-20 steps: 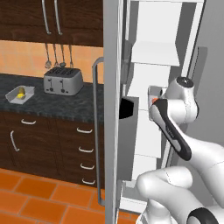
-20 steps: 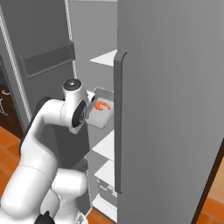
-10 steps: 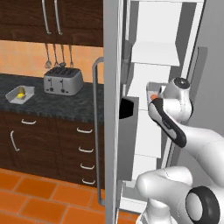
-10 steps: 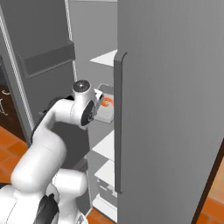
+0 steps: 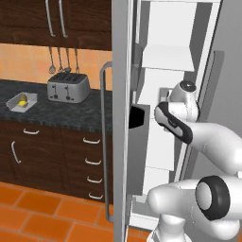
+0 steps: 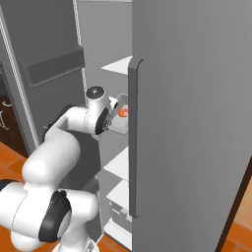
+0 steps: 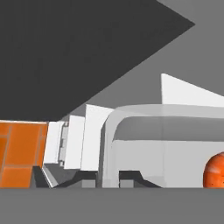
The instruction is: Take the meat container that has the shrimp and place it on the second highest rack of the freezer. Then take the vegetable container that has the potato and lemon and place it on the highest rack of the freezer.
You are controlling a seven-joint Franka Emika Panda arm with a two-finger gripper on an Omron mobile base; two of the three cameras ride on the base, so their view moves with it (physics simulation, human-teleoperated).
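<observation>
The meat container [image 6: 119, 119], a pale tray, holds the orange shrimp [image 6: 123, 112] and sits inside the open freezer [image 5: 165, 42]. It is below an upper white shelf [image 6: 118, 65] and above a lower one [image 6: 118, 165]. My gripper [image 6: 111, 121] is shut on the tray's near rim. In the hand view the tray wall [image 7: 166, 131] is right ahead, with the shrimp [image 7: 215, 170] at its right end. I cannot tell whether the tray rests on a rack. The vegetable container [image 5: 21, 102] with the lemon [image 5: 22, 98] and the potato sits on the dark counter at far left.
The freezer door [image 5: 120, 118] with its long grey handle [image 5: 105, 142] stands open left of the arm. The other grey door [image 6: 192, 123] hides the tray's right end. A toaster [image 5: 68, 87] sits on the counter [image 5: 71, 113], with drawers below.
The arm has stretched forward and carried the meat container deeper into the freezer. The grip on it is unchanged. The counter items have not moved.
</observation>
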